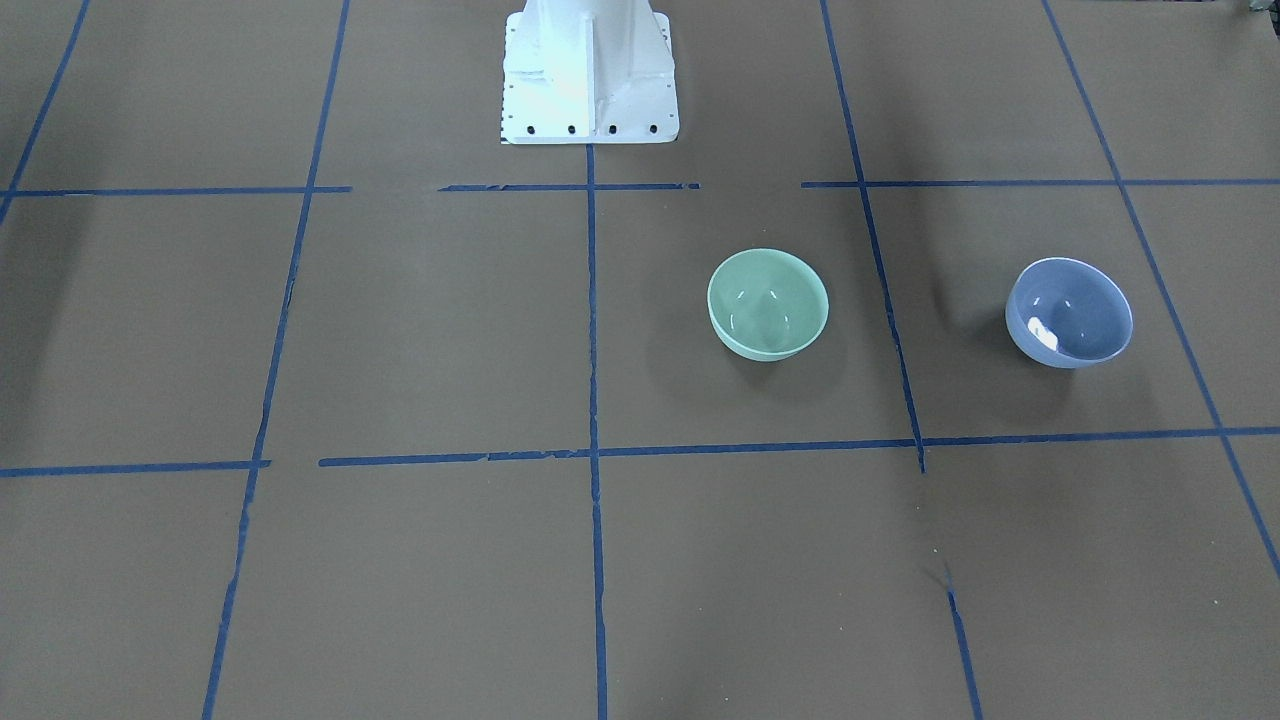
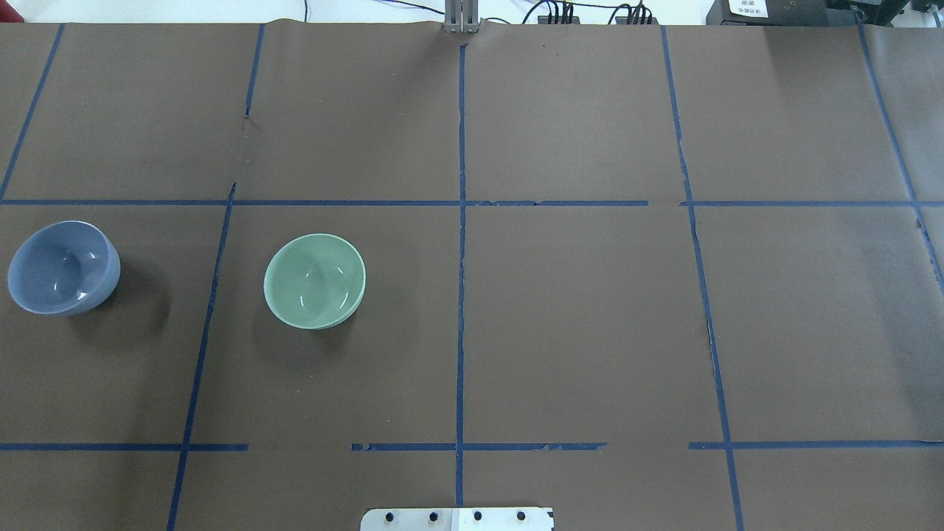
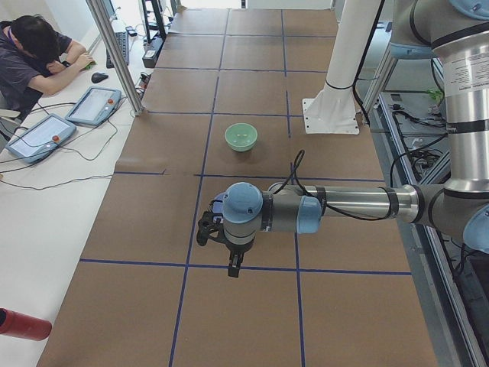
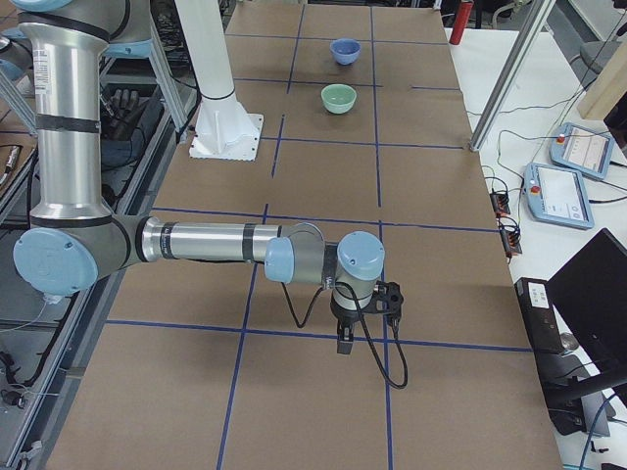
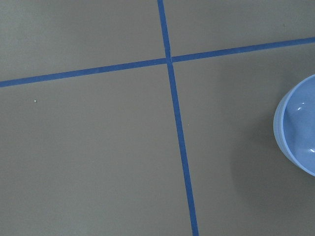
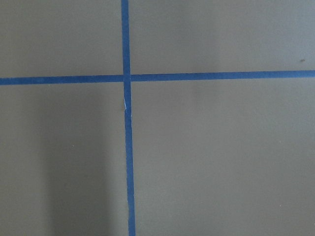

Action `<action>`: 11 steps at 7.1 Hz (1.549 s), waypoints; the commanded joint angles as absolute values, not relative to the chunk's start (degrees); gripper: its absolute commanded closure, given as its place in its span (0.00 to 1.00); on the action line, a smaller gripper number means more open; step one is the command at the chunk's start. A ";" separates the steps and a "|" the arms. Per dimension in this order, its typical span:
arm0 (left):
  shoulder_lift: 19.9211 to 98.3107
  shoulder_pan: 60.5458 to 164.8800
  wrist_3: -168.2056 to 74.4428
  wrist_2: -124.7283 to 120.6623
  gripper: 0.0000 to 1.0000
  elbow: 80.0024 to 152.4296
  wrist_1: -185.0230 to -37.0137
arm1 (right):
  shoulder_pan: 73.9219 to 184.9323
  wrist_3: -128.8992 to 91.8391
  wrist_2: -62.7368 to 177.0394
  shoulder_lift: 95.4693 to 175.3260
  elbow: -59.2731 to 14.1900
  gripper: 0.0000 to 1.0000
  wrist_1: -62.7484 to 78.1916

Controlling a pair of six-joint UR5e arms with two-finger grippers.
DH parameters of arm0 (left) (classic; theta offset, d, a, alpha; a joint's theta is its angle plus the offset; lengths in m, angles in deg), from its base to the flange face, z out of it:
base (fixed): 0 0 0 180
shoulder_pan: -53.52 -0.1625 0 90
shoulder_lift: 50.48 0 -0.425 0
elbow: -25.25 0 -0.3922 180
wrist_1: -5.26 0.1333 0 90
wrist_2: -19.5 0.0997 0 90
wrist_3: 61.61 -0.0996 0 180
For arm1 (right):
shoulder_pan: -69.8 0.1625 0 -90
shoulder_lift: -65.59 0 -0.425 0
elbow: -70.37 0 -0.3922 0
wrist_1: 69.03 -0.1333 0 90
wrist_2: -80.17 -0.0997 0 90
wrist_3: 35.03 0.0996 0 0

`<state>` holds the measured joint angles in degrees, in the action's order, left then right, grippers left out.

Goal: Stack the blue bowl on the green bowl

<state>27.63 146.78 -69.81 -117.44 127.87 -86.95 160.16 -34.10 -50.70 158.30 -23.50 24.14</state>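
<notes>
The blue bowl (image 1: 1070, 312) stands upright on the brown table at the robot's far left (image 2: 63, 268). The green bowl (image 1: 768, 303) stands upright and apart from it, nearer the table's middle (image 2: 315, 280). Both look empty. In the exterior left view my left gripper (image 3: 232, 269) hangs above the table close to the blue bowl (image 3: 217, 205), which the wrist mostly hides. The left wrist view shows only the bowl's rim (image 5: 298, 128) at its right edge. My right gripper (image 4: 344, 343) hangs over bare table far from both bowls. I cannot tell whether either gripper is open.
Blue tape lines (image 2: 461, 243) divide the brown table into squares. A white stand is at the table's robot-side edge. A seated person (image 3: 38, 53) and tablets (image 3: 92, 105) are beyond the far edge. A red bottle (image 3: 23, 325) lies off the table.
</notes>
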 commanded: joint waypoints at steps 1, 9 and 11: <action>29.49 146.68 -69.87 -117.34 0.00 127.91 -87.11 | 160.24 -34.15 -50.70 158.31 -23.50 0.00 24.14; 30.73 122.27 -23.34 -110.23 0.00 118.33 -122.86 | 160.15 -34.06 -50.70 158.31 -23.50 0.00 24.14; 31.69 116.91 -16.56 -105.95 0.00 118.24 -123.32 | 160.15 -34.15 -50.70 158.31 -23.50 0.00 24.14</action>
